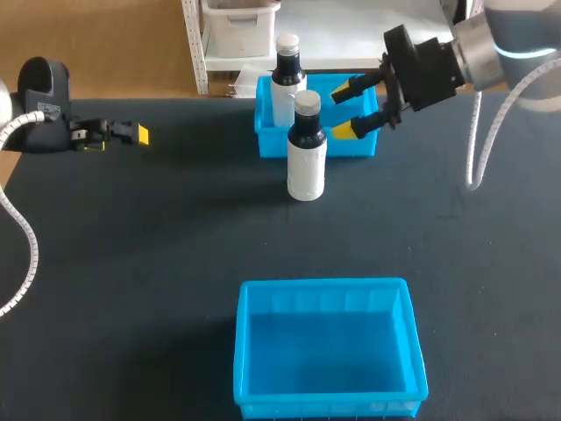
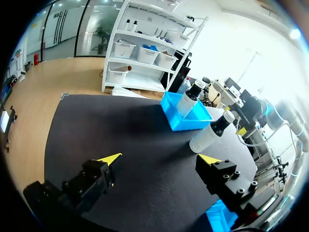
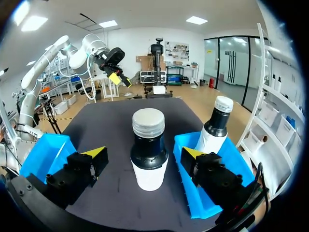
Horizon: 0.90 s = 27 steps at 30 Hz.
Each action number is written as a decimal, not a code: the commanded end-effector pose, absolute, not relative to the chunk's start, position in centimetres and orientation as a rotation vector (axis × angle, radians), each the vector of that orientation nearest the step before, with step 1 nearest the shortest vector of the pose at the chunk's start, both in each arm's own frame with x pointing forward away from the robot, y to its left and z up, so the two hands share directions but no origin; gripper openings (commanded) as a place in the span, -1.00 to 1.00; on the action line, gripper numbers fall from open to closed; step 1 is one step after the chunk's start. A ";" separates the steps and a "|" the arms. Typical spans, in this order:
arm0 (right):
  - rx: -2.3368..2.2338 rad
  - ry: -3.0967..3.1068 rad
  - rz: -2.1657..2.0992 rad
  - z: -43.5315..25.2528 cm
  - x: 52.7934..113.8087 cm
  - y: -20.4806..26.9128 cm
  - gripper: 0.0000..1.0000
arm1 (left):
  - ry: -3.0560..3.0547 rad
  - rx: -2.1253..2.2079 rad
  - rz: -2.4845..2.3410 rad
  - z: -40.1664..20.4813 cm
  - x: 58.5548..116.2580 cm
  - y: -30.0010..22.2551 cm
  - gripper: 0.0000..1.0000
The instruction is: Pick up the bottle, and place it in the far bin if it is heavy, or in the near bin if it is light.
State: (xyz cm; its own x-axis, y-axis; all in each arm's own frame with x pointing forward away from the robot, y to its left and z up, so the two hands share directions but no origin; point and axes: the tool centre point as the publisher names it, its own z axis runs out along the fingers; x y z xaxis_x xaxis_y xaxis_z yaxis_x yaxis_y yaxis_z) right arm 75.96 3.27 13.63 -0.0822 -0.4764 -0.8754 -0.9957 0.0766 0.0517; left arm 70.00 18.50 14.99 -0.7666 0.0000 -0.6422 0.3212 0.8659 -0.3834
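Black table (image 1: 158, 246). Near bin (image 1: 242, 351), the big blue one, sits at the near edge. Far bin (image 1: 351, 145), smaller and also blue, is at the far edge with one white bottle with black neck (image 1: 285, 79) upright inside. Right arm (image 1: 508, 44) comes in over the far corner, left arm (image 1: 35, 96) is parked at the left edge, well apart from both bins. Target bottle (image 1: 307, 158) stands upright on the table, just in front of the far bin, not gripped. Right gripper (image 1: 342, 112) hovers at the far bin, jaws wide; the wrist view has the bottle lined up in the gap ahead, neither finger touching. Left gripper (image 2: 161, 159) is spread wide, holding nothing.
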 end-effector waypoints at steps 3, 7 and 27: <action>-1.510 1.629 0.960 13.3 76.1 4.4 1.00 | 2.374 0.231 -0.636 15.0 70.0 18.5 1.00; -1.523 1.625 0.977 13.1 76.3 5.1 1.00 | 2.374 0.231 -0.636 15.0 70.0 18.5 1.00; -1.527 1.627 1.038 12.1 76.6 8.2 1.00 | 2.374 0.231 -0.636 15.0 70.0 18.5 1.00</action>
State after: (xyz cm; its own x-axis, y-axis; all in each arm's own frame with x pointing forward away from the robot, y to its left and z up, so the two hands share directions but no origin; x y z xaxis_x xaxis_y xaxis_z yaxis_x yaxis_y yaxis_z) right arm 76.35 8.08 12.14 -0.0916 -0.4640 -0.8811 -0.9948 0.0036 0.1015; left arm 70.00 18.50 14.99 -0.7666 0.0000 -0.6422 0.3212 0.8659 -0.3834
